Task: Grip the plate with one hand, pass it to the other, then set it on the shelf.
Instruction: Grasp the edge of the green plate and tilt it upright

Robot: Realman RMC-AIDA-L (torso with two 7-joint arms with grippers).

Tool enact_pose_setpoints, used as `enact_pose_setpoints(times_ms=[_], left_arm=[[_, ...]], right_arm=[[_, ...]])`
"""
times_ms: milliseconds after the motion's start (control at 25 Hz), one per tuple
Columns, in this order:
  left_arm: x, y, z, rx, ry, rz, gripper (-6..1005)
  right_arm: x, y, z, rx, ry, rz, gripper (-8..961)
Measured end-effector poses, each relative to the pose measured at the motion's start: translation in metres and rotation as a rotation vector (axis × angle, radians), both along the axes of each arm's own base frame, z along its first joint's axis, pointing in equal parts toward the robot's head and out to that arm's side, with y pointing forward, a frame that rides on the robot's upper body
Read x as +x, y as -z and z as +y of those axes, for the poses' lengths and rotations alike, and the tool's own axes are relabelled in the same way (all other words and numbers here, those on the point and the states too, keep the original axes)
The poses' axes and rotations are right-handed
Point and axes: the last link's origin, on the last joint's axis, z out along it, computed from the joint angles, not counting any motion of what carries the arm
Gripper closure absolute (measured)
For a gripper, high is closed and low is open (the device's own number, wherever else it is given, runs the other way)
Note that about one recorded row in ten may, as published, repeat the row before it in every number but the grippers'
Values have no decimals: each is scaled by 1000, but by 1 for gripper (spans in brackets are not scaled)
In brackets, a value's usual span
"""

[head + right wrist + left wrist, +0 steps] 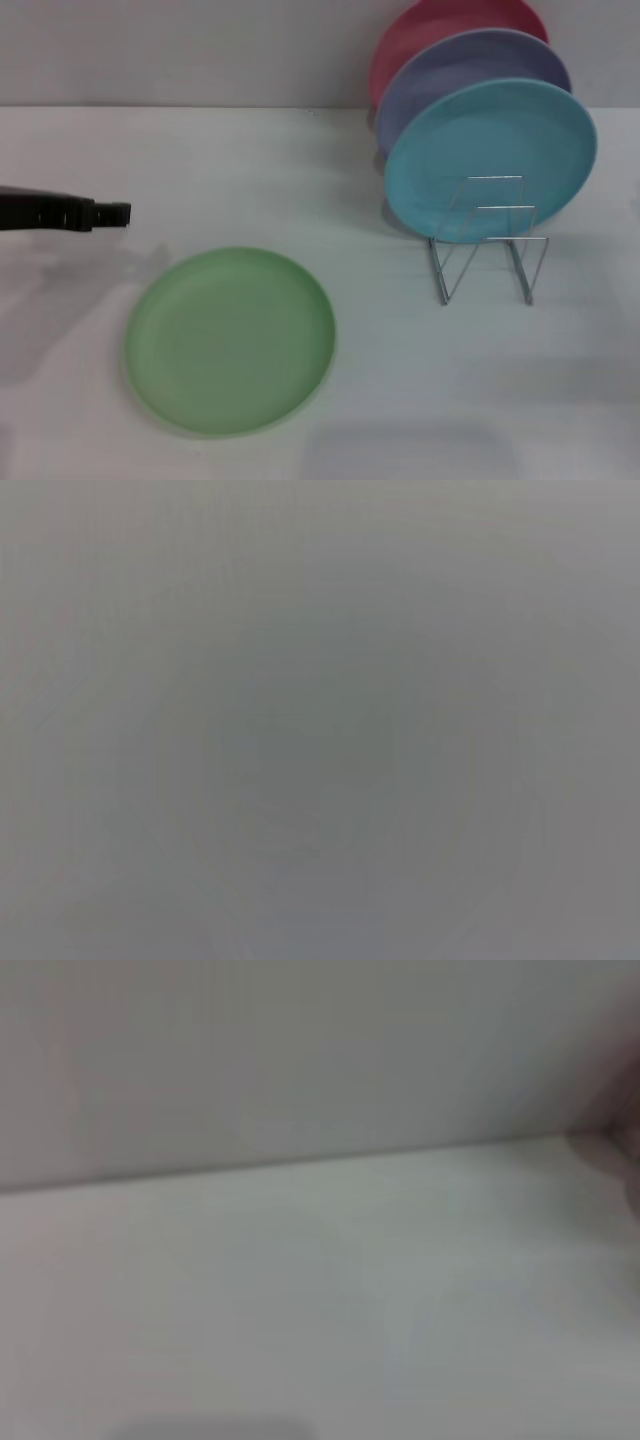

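Observation:
The light green plate (231,340) lies flat on the white table in the head view, front and left of centre. My left gripper (118,214) reaches in from the left edge as slim black fingers, above and left of the plate and apart from it. The silver wire shelf (487,262) stands at the right, with a light blue plate (490,160) upright in it. My right gripper is out of view. The left wrist view shows table, wall and a blurred bit of the pink plate at the right edge. The right wrist view shows plain grey.
A lavender plate (450,70) and a pink plate (420,30) stand upright behind the blue one. The white table (300,170) meets a grey wall at the back.

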Motion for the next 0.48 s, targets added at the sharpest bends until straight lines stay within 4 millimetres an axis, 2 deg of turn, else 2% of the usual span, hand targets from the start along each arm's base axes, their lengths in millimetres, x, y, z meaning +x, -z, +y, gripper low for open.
enact_pose_setpoints(times_ms=[240, 480], left_arm=[[-11, 16, 1, -53, -40, -5, 208], [-11, 27, 0, -136, -81, -12, 208]], right_arm=[[0, 2, 1, -8, 1, 1, 128], [-3, 5, 5, -19, -4, 4, 128]])
